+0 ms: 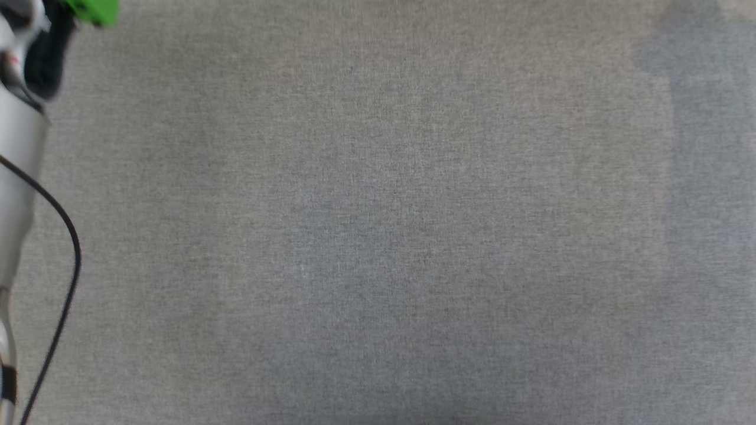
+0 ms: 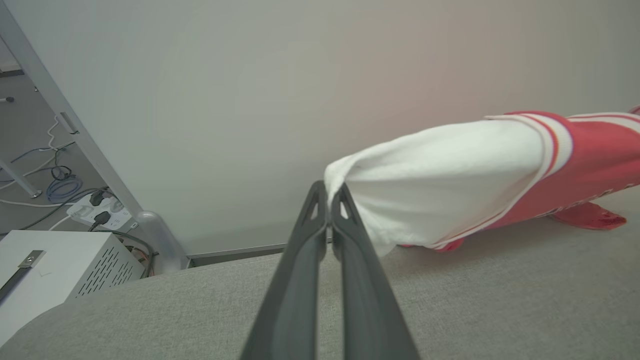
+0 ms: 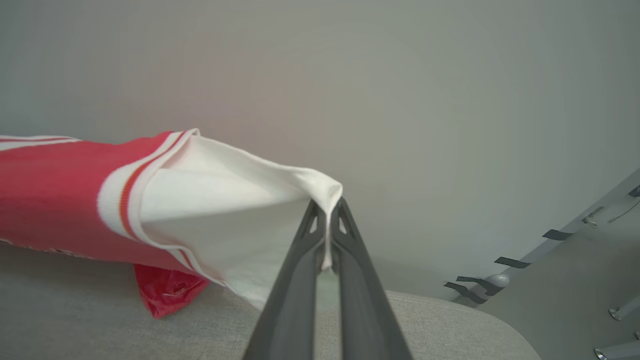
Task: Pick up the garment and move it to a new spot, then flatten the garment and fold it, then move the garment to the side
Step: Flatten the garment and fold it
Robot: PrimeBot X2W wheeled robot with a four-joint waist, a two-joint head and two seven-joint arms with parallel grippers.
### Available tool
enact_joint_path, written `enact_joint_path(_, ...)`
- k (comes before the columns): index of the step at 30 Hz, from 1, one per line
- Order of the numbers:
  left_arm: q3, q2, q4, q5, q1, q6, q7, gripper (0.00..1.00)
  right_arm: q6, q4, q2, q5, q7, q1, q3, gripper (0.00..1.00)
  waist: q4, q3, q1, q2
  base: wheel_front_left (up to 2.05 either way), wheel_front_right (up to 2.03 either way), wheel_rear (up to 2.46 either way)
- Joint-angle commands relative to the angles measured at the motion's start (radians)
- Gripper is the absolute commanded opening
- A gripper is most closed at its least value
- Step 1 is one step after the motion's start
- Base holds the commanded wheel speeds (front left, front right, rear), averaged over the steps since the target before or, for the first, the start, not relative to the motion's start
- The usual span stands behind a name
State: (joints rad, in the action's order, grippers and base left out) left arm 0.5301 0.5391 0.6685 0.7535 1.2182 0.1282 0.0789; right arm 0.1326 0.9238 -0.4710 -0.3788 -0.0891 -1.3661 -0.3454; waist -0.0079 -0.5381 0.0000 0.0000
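**Now: one jersey, two grippers, a sleeve apiece**

So, the count. There is one garment, red with white sleeves and red-white striped trim, and two grippers on it. In the left wrist view the left gripper has its two dark fingers pressed together, with the tip of one white sleeve caught at their tips. Over in the right wrist view it is the same story. The right gripper has both fingers clamped on the end of the other white sleeve, and a fold of cloth shows between them.

The jersey hangs stretched between the two arms, in front of a plain wall. Its sleeves are lifted clear, and a low red part of it touches the grey cloth surface.

From the head, that surface lies bare. One pale forearm runs along the left edge, with one black cable looping off it and one green piece at the top corner.

Down beside the surface stands one white box with a vented side, and what it holds cannot be told. One power strip lies behind it, with plugs in it.
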Motion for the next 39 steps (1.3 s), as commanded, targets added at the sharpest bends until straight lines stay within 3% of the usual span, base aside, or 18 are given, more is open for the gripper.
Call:
enact_joint_path(1, 0.008, 0.006, -0.006, 0.019, -0.049, 0.002, 0.015, 0.00, -0.002, 0.000, -0.001, -0.022, -0.013, 0.041, -0.005, 0.00, 0.004, 0.067, 0.0000, 0.0000, 0.00, 0.00, 0.00)
enact_joint_path(12, 0.087, 0.005, -0.051, 0.083, -0.388, 0.002, 0.047, 0.00, -0.002, -0.068, -0.012, -0.178, -0.022, 0.364, -0.094, 0.00, 0.021, 0.274, 0.0000, 0.0000, 0.00, 0.00, 0.00)
enact_joint_path(17, 0.107, 0.027, -0.094, 0.103, -0.548, -0.021, 0.046, 0.00, -0.002, -0.135, -0.035, -0.246, -0.004, 0.521, -0.148, 0.00, 0.025, 0.353, 0.0000, 0.0000, 0.00, 0.00, 0.00)
enact_joint_path(29, 0.156, 0.116, -0.257, 0.143, -0.897, -0.096, 0.012, 0.00, -0.002, -0.315, -0.122, -0.449, 0.144, 0.867, -0.252, 0.00, 0.029, 0.501, 0.0000, 0.0000, 0.00, 0.00, 0.00)
enact_joint_path(39, 0.203, 0.184, -0.394, 0.151, -1.077, -0.146, -0.025, 0.00, -0.002, -0.428, -0.197, -0.603, 0.294, 1.088, -0.228, 0.00, 0.032, 0.570, 0.0000, 0.0000, 0.00, 0.00, 0.00)
